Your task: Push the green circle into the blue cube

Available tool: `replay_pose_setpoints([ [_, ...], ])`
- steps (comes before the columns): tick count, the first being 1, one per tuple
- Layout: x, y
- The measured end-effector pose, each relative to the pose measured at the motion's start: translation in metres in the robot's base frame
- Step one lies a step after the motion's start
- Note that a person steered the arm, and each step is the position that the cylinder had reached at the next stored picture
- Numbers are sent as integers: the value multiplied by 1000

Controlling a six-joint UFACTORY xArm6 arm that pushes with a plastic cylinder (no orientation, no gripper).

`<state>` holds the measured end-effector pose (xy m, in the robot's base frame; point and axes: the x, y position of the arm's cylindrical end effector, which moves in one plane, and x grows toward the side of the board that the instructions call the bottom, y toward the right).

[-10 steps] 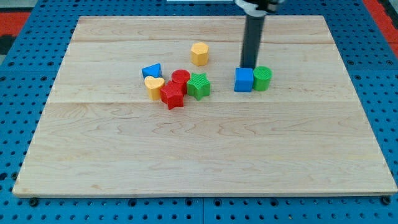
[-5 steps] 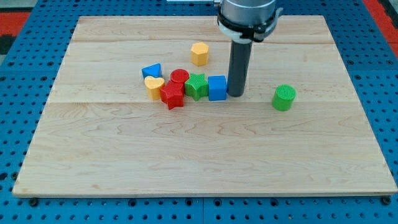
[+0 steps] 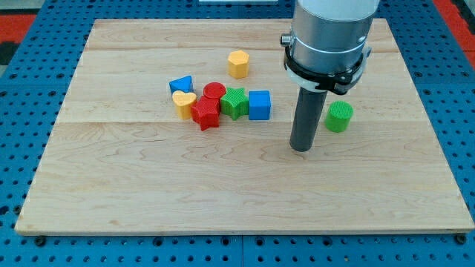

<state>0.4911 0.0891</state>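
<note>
Wooden board on blue pegboard, single camera view. Task not done: green circle stands well apart from blue cube, to the cube's right, nothing touching it. Cube sits against green star at the right end of a cluster. My tip, a bare rod holding nothing, rests between cube and circle, toward the view's bottom, touching neither. Remaining, by judgement: get to the circle's right side, then push left.

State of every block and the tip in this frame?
green circle: alone, apart from the blue cube
blue cube: touching green star
red star: in the cluster
yellow hexagon: alone
my tip: between cube and circle, lower, touching neither
</note>
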Motion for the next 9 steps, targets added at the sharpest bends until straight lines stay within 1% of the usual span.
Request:
replay_pose_setpoints([
  [1, 3, 19],
  [2, 16, 56],
  [3, 1, 90],
  [4, -39, 92],
  [5, -66, 81],
  [7, -101, -8],
  [8, -113, -36],
  [9, -113, -61],
])
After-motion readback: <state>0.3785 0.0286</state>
